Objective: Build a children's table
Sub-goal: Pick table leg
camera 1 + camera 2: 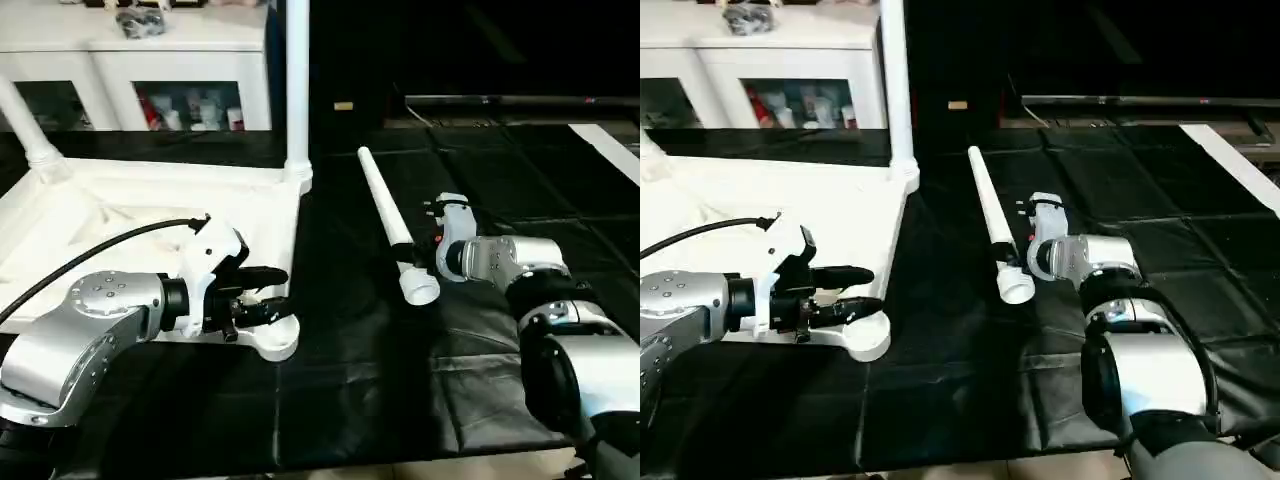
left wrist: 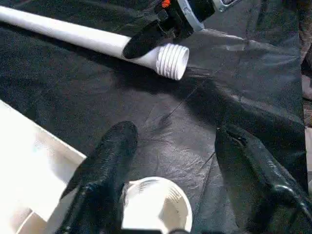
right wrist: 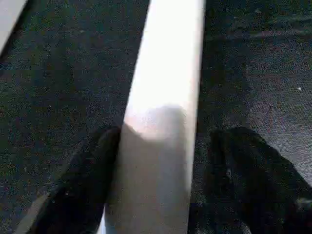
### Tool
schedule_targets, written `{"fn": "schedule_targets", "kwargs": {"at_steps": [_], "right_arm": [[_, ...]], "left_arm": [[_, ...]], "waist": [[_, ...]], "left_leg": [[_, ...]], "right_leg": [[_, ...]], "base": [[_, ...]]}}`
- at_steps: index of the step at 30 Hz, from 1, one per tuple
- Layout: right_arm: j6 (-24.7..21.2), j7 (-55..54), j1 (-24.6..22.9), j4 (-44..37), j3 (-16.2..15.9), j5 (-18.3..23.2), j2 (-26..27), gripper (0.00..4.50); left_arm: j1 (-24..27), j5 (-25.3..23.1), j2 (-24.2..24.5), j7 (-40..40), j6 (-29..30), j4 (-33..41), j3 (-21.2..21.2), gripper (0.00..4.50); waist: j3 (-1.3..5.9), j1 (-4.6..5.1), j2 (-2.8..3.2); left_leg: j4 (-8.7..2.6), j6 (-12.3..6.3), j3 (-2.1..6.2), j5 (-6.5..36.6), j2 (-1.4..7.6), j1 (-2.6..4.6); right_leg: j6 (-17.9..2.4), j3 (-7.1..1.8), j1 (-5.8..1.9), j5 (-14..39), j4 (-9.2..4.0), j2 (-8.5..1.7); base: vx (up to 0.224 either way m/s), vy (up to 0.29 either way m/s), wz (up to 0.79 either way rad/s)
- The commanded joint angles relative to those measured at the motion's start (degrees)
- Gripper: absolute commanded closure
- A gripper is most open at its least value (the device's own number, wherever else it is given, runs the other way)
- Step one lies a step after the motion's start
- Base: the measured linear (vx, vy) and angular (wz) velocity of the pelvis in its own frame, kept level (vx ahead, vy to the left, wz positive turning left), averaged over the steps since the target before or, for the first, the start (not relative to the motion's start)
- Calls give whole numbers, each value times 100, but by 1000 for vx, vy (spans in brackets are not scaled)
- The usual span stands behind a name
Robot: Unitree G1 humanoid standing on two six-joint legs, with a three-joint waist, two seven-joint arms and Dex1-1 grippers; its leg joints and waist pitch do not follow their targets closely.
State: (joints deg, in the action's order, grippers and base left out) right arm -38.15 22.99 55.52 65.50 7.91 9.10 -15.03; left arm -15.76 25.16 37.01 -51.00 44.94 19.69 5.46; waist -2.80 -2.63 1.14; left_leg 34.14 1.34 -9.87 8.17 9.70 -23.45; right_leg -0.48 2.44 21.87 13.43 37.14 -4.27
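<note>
My left pincer (image 1: 262, 295) gapes over the tabletop's corner socket (image 2: 156, 204); my right pincer (image 3: 163, 161) straddles a loose leg (image 1: 390, 225), fingers apart.

light: overhead light is falling brightly on the table top (image 1: 150, 200) | glare: the loose leg (image 3: 165, 97) is washing out white | shadow: the black mat (image 1: 420, 380) is staying dim | blur: the right gripper's fingers (image 3: 87, 185) are showing soft, out of focus

left gripper (image 1: 262, 292): fingers apart, level | right gripper (image 3: 161, 161): fingers apart, pointing down
</note>
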Motion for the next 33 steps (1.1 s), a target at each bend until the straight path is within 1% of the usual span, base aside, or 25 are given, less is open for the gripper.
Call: {"fn": "schedule_targets", "kwargs": {"at_steps": [1, 2, 4, 5, 6, 7, 8, 11, 12, 14, 18, 19, 20, 21, 22, 23, 24, 25, 26, 28, 29, 30, 31, 32, 33], "right_arm": [[22, 11, 39, 174, -49, -84, -31, 132], [53, 34, 66, 234, -45, -99, -40, 144], [92, 107, 112, 342, -72, -162, -64, 166], [104, 123, 124, 374, -82, -180, -72, 166], [105, 124, 124, 377, -82, -180, -73, 171], [116, 134, 128, 395, -88, -188, -77, 188], [131, 144, 140, 419, -109, -207, -83, 188], [157, 150, 145, 445, -113, -213, -104, 219], [160, 150, 146, 448, -112, -213, -106, 226], [191, 159, 154, 485, -95, -224, -116, 234], [262, 111, 137, 513, -26, -194, -131, 254], [317, 61, 121, 494, 42, -146, -135, 255], [322, 57, 120, 492, 49, -140, -135, 255], [408, 53, 94, 456, 114, -84, -136, 257], [504, 8, 59, 410, 266, 47, -131, 259], [694, -55, 4, 312, 505, 250, -120, 260], [787, -96, -14, 257, 639, 365, -112, 260], [845, -133, -23, 218, 740, 450, -107, 260], [927, -192, -31, 162, 880, 562, -101, 261], [907, -106, -61, 17, 1011, 702, -101, 262], [973, -28, -143, -127, 1130, 833, -61, 262], [973, -28, -143, -127, 1130, 833, -61, 262], [1267, 177, -318, -414, 1213, 943, 27, 262], [1370, 235, -373, -501, 1237, 976, 57, 262], [1456, 275, -472, -684, 1370, 1121, 118, 262]], "left_arm": [[-9, 45, 66, -15, 54, 128, 65, 121], [-3, 45, 64, -1, 49, 126, 85, 118], [12, 14, 32, 33, 20, 103, 128, 102], [11, -15, 1, 50, -9, 69, 151, 102], [11, -18, -3, 53, -12, 66, 154, 90], [8, -39, -29, 75, -32, 47, 170, 79], [-32, -69, -92, 121, -62, -10, 189, 79], [-42, -88, -151, 162, -67, -9, 234, 40], [-41, -88, -154, 163, -67, -7, 237, 38], [-19, -89, -173, 180, -79, 5, 263, 33], [36, -88, -206, 241, -96, 38, 286, 2], [43, -86, -250, 284, -110, 45, 273, 0], [43, -87, -254, 289, -112, 45, 272, 0], [40, -103, -303, 345, -141, 23, 257, 0], [36, -138, -369, 428, -185, -32, 242, 0], [9, -202, -455, 574, -210, -117, 219, 0], [-15, -216, -505, 646, -207, -154, 195, 0], [-34, -220, -543, 697, -202, -180, 175, 0], [-69, -192, -613, 770, -177, -215, 128, 0], [-165, -113, -775, 855, -223, -300, 38, 0], [-236, -172, -869, 962, -310, -416, 28, 0], [-236, -172, -869, 962, -310, -416, 28, 0], [-333, -314, -989, 1152, -465, -596, 26, 0], [-359, -359, -1027, 1217, -504, -645, 22, 0], [-437, -390, -1190, 1404, -561, -754, -46, 0]], "waist": [[337, -36, -24], [334, -28, -64], [320, -38, -45], [318, -42, -41], [316, -48, -37], [315, -49, -58], [317, -51, -59], [316, -44, -125], [316, -54, -112], [319, -50, -113], [316, -47, -120], [310, -42, -170], [309, -48, -156], [307, -47, -151], [309, -50, -149], [306, -45, -102], [312, -59, -48], [334, -49, -74], [343, -51, -55], [342, -51, -64], [347, -49, -66], [340, -53, -70], [342, -67, -59], [341, -69, -64], [351, -67, -82]], "left_leg": [[-380, 347, 61, 1769, 270, 214], [-384, 356, 56, 1784, 272, 211], [-390, 433, 58, 1937, 278, 227], [-400, 490, 67, 1993, 285, 234], [-402, 513, 63, 2026, 287, 241], [-410, 563, 63, 2096, 290, 260], [-411, 575, 64, 2094, 291, 257], [-412, 553, 50, 2064, 289, 248], [-406, 536, 49, 2029, 286, 245], [-406, 545, 50, 2020, 289, 243], [-408, 561, 51, 2049, 290, 248], [-409, 546, 45, 2068, 290, 245], [-409, 550, 51, 2070, 293, 245], [-406, 560, 46, 2092, 294, 253], [-408, 565, 52, 2099, 295, 254], [-415, 597, 55, 2148, 298, 249], [-411, 619, 64, 2170, 294, 258], [-407, 604, 65, 2154, 287, 261], [-406, 588, 65, 2075, 279, 245], [-391, 492, 44, 1954, 272, 234], [-390, 472, 48, 1902, 270, 223], [-390, 438, 37, 1878, 264, 216], [-391, 395, 35, 1814, 265, 213], [-389, 379, 30, 1823, 273, 213], [-389, 350, 35, 1751, 283, 211]], "right_leg": [[-1251, -207, -121, 1068, -469, -339], [-1233, -209, -121, 1122, -473, -334], [-1159, -213, -96, 1399, -488, -348], [-1107, -214, -92, 1471, -492, -345], [-1091, -218, -79, 1467, -497, -342], [-1066, -220, -64, 1421, -496, -329], [-1065, -221, -67, 1381, -491, -329], [-1040, -229, -76, 1349, -497, -331], [-1033, -235, -74, 1377, -498, -341], [-1024, -233, -72, 1393, -498, -340], [-1016, -233, -67, 1377, -500, -335], [-1005, -233, -68, 1433, -512, -334], [-1002, -235, -69, 1455, -505, -343], [-993, -237, -59, 1491, -517, -344], [-991, -235, -61, 1494, -515, -346], [-969, -238, -62, 1426, -523, -342], [-961, -237, -64, 1377, -512, -345], [-986, -226, -84, 1167, -501, -322], [-1014, -221, -97, 1071, -483, -313], [-1101, -221, -105, 908, -489, -306], [-1127, -218, -121, 879, -482, -311], [-1124, -221, -126, 877, -500, -313], [-1129, -218, -126, 830, -500, -310], [-1104, -224, -124, 809, -506, -309], [-1106, -226, -146, 709, -491, -321]], "base": [[0, 0, 0], [0, 0, 0], [0, 0, 0], [0, 0, 0], [0, 0, 0], [0, 0, 0], [0, 0, 0], [0, 0, 0], [0, 0, 0], [0, 0, 0], [0, 0, 0], [0, 0, 0], [0, 0, 0], [0, 0, 0], [0, 0, 0], [0, 0, 0], [0, 0, 0], [0, 0, 0], [0, 0, 0], [0, 0, 0], [0, 0, 0], [0, 0, 0], [0, 0, 0], [0, 0, 0], [0, 0, 0]]}}
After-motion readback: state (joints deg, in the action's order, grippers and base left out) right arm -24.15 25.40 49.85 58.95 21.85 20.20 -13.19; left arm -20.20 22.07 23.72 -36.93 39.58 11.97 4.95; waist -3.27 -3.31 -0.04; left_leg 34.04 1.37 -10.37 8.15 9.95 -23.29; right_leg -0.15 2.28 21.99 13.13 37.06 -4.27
